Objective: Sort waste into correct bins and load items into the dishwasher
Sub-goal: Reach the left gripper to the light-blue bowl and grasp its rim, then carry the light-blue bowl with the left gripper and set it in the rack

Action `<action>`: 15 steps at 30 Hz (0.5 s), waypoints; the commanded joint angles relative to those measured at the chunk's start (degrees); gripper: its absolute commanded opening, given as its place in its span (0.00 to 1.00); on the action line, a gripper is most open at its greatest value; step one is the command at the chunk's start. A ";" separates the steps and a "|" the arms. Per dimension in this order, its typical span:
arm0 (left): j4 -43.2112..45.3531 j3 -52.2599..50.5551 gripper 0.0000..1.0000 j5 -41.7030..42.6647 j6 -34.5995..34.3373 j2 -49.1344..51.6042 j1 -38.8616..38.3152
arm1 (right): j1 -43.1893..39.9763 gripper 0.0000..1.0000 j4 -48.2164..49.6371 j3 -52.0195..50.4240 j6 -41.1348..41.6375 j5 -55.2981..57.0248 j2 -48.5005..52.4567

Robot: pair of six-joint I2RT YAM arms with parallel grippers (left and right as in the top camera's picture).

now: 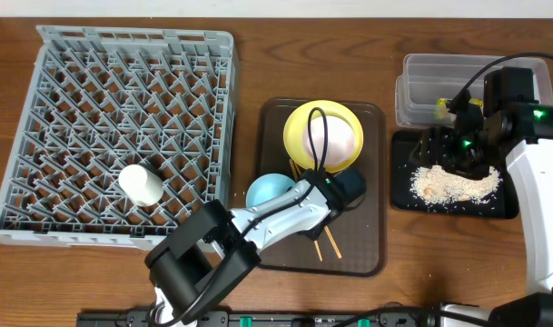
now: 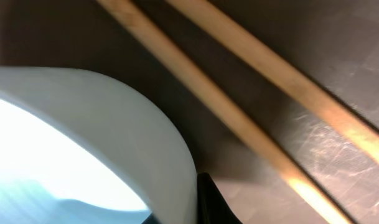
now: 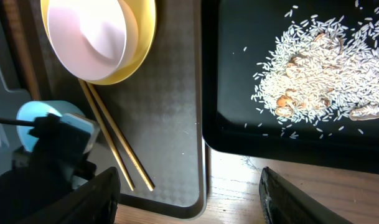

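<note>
The left gripper point(image 1: 342, 188) was down on the dark brown serving tray point(image 1: 367, 254), its jaws closed tight on the rim of the light blue bowl point(image 1: 267, 191). Up close, one dark finger point(image 2: 209, 202) pressed against the outside of the bowl's wall; the other I could not make out. Just beside that finger the two chopsticks point(image 2: 239, 124) lay side by side on the tray's floor, running toward its near edge. Beyond the bowl, on the same tray, sat the yellow plate point(image 1: 299, 118) with the white bowl point(image 1: 335, 141) nested in it.

The right gripper point(image 3: 189, 202) hung above the black tray point(image 1: 403, 202), its fingers wide apart and nothing between them. That tray held the beige leftovers point(image 1: 455, 184), a loose heap with grains scattered round it. The clear tub point(image 1: 421, 73) stood just behind; the arm covered part of it and I could not tell what was inside. Well off to the left, the grey dish rack point(image 1: 76, 91) held the white cup point(image 1: 142, 184), lying on its side among the pegs near the front.
</note>
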 commanded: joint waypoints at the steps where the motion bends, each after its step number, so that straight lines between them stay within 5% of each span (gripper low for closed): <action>1: -2.47 4.31 0.08 -5.22 0.15 -3.67 -0.02 | -0.17 0.70 -0.13 0.90 -0.61 -0.09 -1.16; 10: -3.61 5.86 0.08 -2.71 4.81 -18.21 2.34 | -0.17 0.70 -0.15 0.90 -0.59 -0.09 -1.16; 15: -3.41 5.86 0.08 8.85 11.80 -28.13 13.68 | -0.17 0.70 -0.33 0.90 -0.59 -0.09 -1.16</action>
